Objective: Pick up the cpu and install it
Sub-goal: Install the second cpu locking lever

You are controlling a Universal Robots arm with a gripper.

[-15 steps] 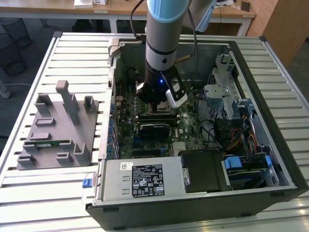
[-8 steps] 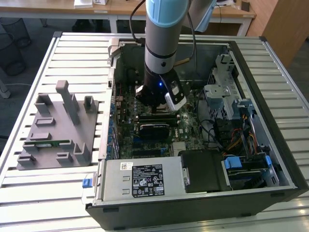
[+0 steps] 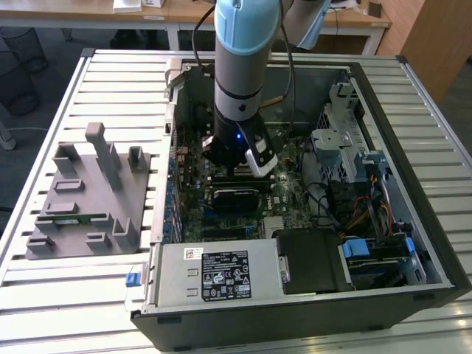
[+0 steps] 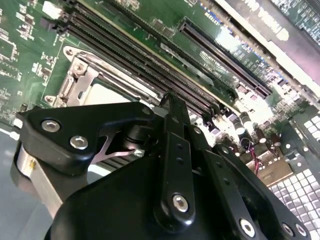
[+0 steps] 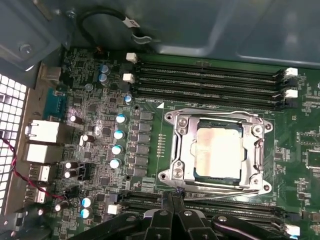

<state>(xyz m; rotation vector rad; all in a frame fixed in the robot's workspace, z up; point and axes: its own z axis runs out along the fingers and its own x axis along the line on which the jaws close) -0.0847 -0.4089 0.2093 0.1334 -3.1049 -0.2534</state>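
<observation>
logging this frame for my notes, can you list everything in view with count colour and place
cpu: one, pale silver, seated in the metal socket frame on the motherboard
motherboard: one, green, inside the case
memory slots: several, black, empty, either side of the socket
computer case: one, dark grey, open, on the slatted table
power supply: one, grey with a black label, at the case's near edge
fixture tray: one, grey, on the exterior view's left
memory stick: one, green, in the tray
gripper: one, black, just above the board beside the socket
</observation>
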